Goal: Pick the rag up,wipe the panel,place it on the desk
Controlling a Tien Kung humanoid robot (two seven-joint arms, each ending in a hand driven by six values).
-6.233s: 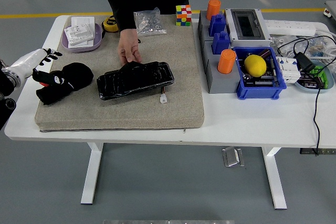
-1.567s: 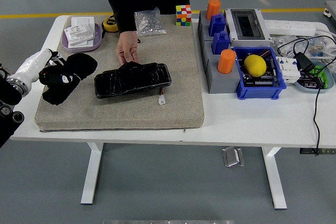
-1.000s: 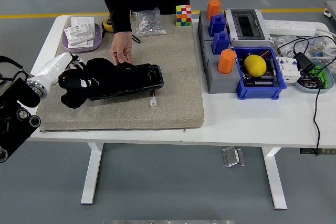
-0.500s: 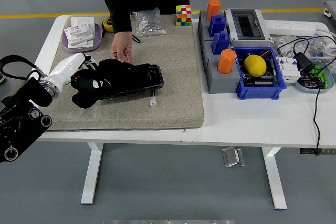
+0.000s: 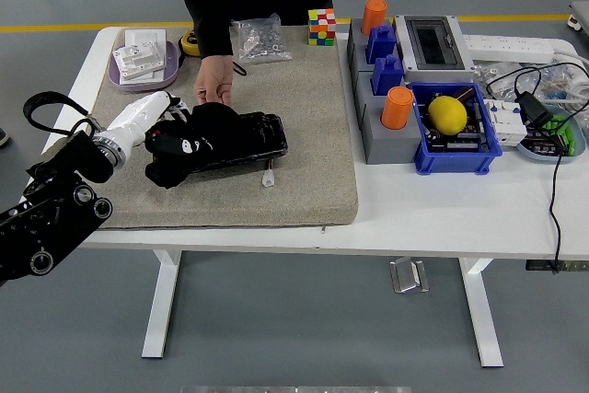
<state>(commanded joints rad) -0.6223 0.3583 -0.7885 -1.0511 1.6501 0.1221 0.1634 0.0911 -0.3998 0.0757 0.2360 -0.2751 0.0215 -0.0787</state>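
Note:
A glossy black panel (image 5: 248,135) lies on the grey mat (image 5: 304,181), left of centre. My left hand (image 5: 164,135) comes in from the left, shut on a black rag (image 5: 198,131), and presses the rag onto the panel's left half. The rag covers that half and hangs over its left end. A person at the far side rests a hand (image 5: 213,91) at the middle of the panel's far edge. My right arm is out of view.
A small white connector (image 5: 268,178) lies just in front of the panel. Behind are a purple tray (image 5: 140,69), a bag of parts (image 5: 258,37) and a colour cube (image 5: 321,26). Grey and blue bins (image 5: 451,131) with orange cylinders and a yellow ball stand to the right.
My left hand has carried the rag rightward from the mat's left edge onto the panel and further along it. The panel shifted slightly left. The person's hand stays at the middle of the panel's far edge.

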